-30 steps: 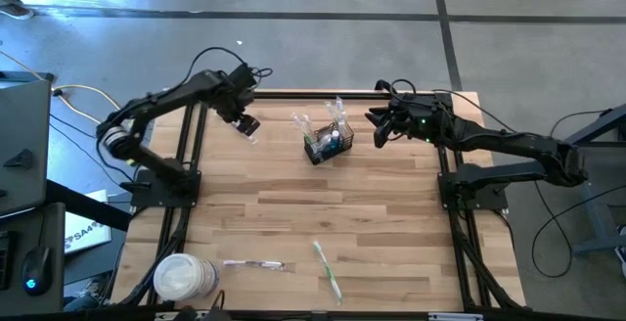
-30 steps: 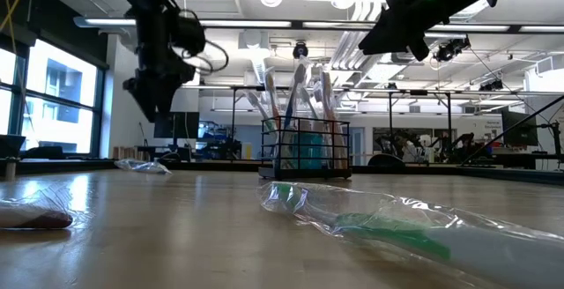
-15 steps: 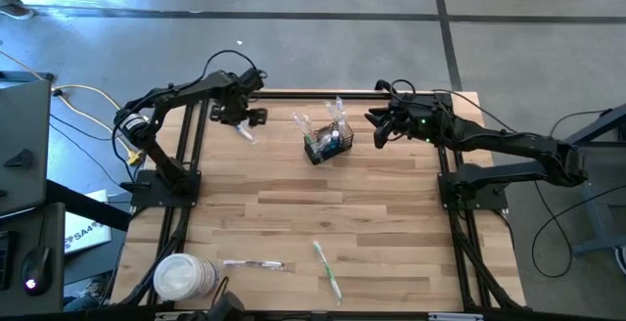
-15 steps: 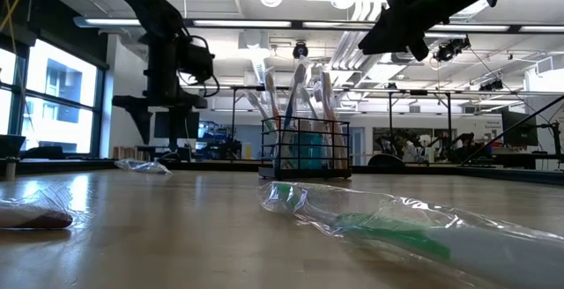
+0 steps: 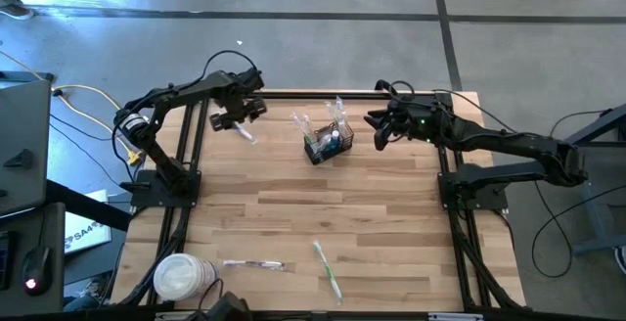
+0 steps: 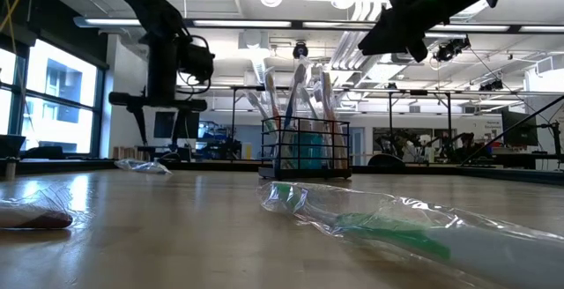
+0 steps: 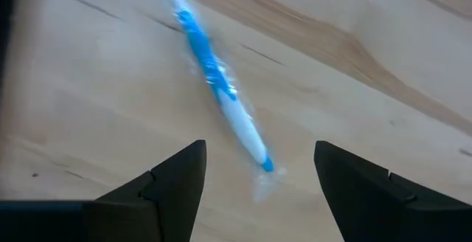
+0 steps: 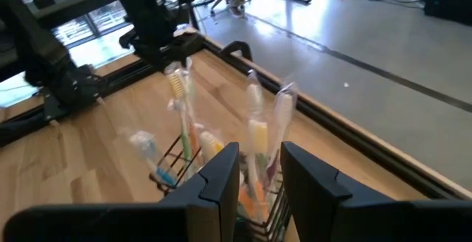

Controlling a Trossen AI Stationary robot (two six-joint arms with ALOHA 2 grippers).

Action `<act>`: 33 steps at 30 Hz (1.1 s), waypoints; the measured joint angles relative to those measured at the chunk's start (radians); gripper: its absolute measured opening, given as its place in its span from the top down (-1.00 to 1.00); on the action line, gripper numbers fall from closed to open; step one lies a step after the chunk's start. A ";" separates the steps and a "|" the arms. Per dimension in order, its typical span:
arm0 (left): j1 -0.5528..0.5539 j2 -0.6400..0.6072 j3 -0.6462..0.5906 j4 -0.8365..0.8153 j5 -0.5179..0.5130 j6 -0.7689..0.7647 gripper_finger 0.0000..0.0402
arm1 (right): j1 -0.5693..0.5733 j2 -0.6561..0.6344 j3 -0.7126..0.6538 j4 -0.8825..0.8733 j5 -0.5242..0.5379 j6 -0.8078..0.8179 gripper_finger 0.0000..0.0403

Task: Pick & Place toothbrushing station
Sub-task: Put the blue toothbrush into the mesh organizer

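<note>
Directly below our left gripper (image 7: 258, 190), fingers apart, lay a wrapped blue toothbrush (image 7: 221, 98) slanting across the gap; the toothbrushing station (image 5: 326, 143) stood nearer our narrowly parted right gripper (image 5: 377, 130).

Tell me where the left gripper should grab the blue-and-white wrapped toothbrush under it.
Probably mid-handle, from straight above. The blue-and-white wrapped toothbrush lies flat on the wooden table, diagonal between the left gripper's open fingers; rotating the wrist so they close across its thin width should help.
</note>
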 joint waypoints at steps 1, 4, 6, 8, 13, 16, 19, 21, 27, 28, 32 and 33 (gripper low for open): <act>0.000 0.000 0.000 -0.010 -0.013 -0.012 -0.25 | 0.000 0.000 0.000 -0.005 -0.011 0.000 0.54; 0.000 -0.001 -0.009 -0.020 -0.040 -0.026 -0.25 | 0.000 0.000 0.000 -0.023 -0.022 0.000 0.54; 0.000 -0.001 -0.039 0.015 -0.026 -0.041 -0.25 | 0.002 0.000 0.000 -0.041 -0.027 0.000 0.54; 0.000 -0.001 -0.081 0.065 0.008 -0.053 -0.25 | 0.002 0.000 0.000 -0.053 -0.036 0.003 0.54; 0.000 -0.001 -0.185 0.187 0.053 -0.146 -0.25 | 0.003 0.000 0.000 -0.068 -0.069 0.004 0.54; 0.000 -0.001 -0.211 0.269 0.064 -0.145 -0.25 | 0.002 0.000 0.000 -0.077 -0.069 0.003 0.54; 0.000 -0.001 -0.212 0.319 0.065 -0.145 -0.25 | 0.002 0.000 0.000 -0.077 -0.067 0.002 0.54; 0.000 -0.001 -0.212 0.332 0.079 -0.144 -0.25 | 0.002 0.000 0.000 -0.077 -0.067 0.002 0.54; 0.000 -0.001 -0.212 0.322 0.105 -0.146 -0.25 | 0.002 0.000 0.000 -0.078 -0.066 0.000 0.54; 0.000 -0.001 -0.212 0.323 0.104 -0.146 -0.25 | 0.002 0.000 0.000 -0.081 -0.067 0.000 0.54; 0.000 -0.001 -0.212 0.326 0.062 -0.146 -0.25 | 0.002 0.000 0.000 -0.093 -0.069 0.001 0.54; 0.000 -0.001 -0.212 0.327 0.049 -0.146 -0.25 | 0.002 0.000 0.000 -0.096 -0.070 0.002 0.54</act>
